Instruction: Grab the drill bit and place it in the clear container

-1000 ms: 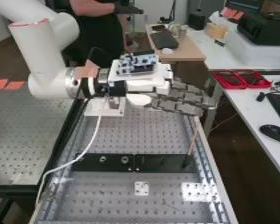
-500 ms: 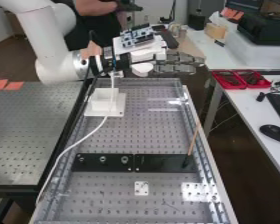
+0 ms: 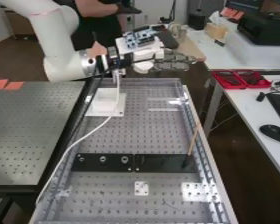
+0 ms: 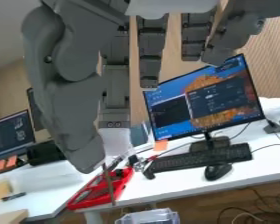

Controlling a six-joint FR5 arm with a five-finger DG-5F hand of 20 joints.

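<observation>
Nearest, on the perforated surface point(image 3: 124, 135), a brown stick point(image 3: 193, 140) leans up from the black strips point(image 3: 91, 160), where it was a second ago. Farther along, the hand point(image 3: 172, 62) has drawn back towards the arm, most of that early, with only a small shift since. Its grip is narrow: thumb and a finger are curled to a pinch, holding, as best I can tell, the thin drill bit point(image 4: 110, 186), which hangs down by the thumb's tip. Beyond and below that sits the clear container point(image 4: 148, 217). So the pick looks done and the bit has height to travel; next it wants bringing over the container, lowering and releasing, without catching the rim.
</observation>
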